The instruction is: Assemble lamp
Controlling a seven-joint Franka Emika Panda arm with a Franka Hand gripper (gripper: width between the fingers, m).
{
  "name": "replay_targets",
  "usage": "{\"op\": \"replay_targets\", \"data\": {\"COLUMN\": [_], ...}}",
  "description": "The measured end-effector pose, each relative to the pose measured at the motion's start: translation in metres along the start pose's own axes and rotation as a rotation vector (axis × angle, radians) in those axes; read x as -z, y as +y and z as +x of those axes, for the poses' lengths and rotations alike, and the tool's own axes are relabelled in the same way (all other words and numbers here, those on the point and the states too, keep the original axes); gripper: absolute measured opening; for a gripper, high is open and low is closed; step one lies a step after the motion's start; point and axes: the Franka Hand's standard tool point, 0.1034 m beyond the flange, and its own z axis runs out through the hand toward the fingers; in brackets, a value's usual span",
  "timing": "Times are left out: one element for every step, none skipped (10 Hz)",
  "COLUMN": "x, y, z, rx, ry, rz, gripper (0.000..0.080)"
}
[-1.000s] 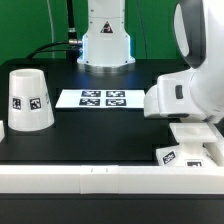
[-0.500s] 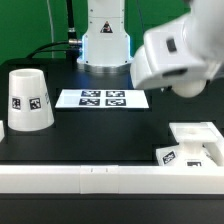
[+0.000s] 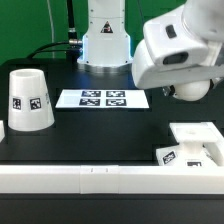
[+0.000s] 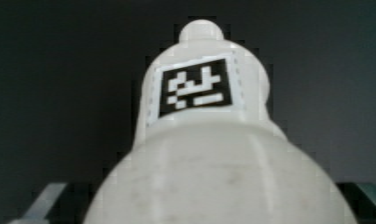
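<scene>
bulb (image 4: 203, 130): long axis runs straight away from the wrist camera, narrow tagged end far, wide round part near | gripper (image 4: 206, 205): fingers closed on the wide part, bulb held above the table (image 3: 100, 130)

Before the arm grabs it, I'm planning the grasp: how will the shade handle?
The shade looks like hard plastic, probably stiff and light. Standing wide end down, it would likely slide rather than tip. Its smooth tapered wall might slip when squeezed.

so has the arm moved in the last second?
Yes. Arm rose, clear of the base it hung low over; bulb sits in the pincer.
</scene>
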Motion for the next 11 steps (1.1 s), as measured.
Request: {"op": "replay_targets", "data": {"x": [0.016,0.027,0.041,0.057,0.056,0.051,0.057,0.056,0.051,0.058,0.066], "y": [0.004,0.003,0.004,0.004,0.006,0.007,0.009,0.010,0.011,0.012,0.012], "z": [0.005,0.002,0.002,0.005,0.010,0.009,0.015,0.016,0.018,0.021,0.021], "rx": [-0.001,0.004,0.008,0.007,0.005,0.004,0.002,0.001,0.006,0.009,0.011], "ry": [0.086,0.134,0.201,0.284,0.375,0.409,0.506,0.582,0.643,0.728,0.800], "rz": [-0.010,-0.017,-0.023,-0.030,-0.040,-0.046,-0.056,-0.066,-0.077,-0.087,-0.096], "gripper": [0.0574,0.0574,0.0574,0.0574,0.0574,0.0574,0.0574,0.0574,0.0574,0.0574,0.0574]}}
